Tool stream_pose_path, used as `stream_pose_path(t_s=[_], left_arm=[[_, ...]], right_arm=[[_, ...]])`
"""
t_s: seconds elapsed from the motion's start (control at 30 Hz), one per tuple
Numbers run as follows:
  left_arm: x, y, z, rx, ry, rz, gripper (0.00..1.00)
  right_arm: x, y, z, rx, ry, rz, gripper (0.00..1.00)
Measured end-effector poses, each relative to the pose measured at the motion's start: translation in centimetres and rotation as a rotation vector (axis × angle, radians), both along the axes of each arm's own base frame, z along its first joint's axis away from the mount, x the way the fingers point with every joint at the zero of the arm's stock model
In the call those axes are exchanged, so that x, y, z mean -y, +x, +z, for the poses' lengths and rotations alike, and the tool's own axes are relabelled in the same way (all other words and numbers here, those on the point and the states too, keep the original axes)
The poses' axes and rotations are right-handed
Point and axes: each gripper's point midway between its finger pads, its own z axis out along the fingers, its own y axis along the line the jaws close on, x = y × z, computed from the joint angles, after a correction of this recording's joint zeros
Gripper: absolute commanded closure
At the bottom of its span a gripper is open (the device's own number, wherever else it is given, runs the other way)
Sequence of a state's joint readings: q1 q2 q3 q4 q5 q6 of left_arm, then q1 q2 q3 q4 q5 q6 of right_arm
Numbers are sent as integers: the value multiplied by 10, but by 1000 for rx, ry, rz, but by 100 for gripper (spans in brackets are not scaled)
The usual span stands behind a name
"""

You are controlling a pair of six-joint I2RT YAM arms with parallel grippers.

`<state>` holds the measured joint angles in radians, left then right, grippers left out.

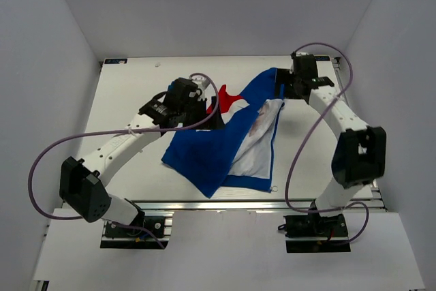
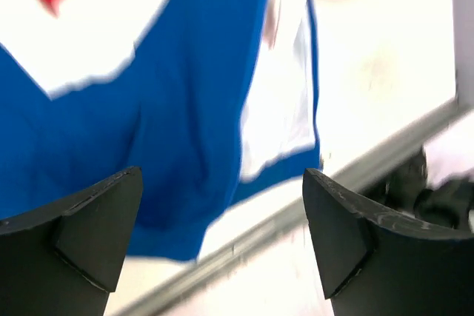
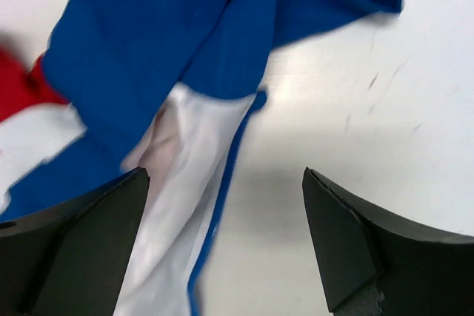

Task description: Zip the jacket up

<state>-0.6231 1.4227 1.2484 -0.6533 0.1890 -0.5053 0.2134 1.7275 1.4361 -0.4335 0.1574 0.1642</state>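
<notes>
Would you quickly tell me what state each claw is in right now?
Left claw: open, holding nothing.
Right claw: open, holding nothing.

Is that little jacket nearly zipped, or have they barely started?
Barely started. The jacket lies rumpled with its white lining showing, so nothing looks zipped. The left claw and right claw hang open by it, gripping nothing. Grasping and zipping both remain.

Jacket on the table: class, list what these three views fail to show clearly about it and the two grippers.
1. Jacket: zipper teeth and slider are too small in the top view and lost to motion blur in the left wrist view.
2. Jacket's far-left part: covered by the left arm in the top view.
3. Left gripper and right gripper: both open, fingers cropped by the wrist views' bottom edge.
</notes>
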Motion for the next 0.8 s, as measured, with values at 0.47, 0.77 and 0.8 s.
stream_pose_path(t_s=[0.47,0.77,0.8], left_arm=[[11,189,-104,28,386,203,2],[-9,236,-141,50,445,244,50],[-11,243,-140,66,435,260,58]], right_arm=[[-90,-189,-85,-307,249,277,11],[-94,-219,-122,-417,254,284,11],[-93,-221,-125,-427,251,282,11]])
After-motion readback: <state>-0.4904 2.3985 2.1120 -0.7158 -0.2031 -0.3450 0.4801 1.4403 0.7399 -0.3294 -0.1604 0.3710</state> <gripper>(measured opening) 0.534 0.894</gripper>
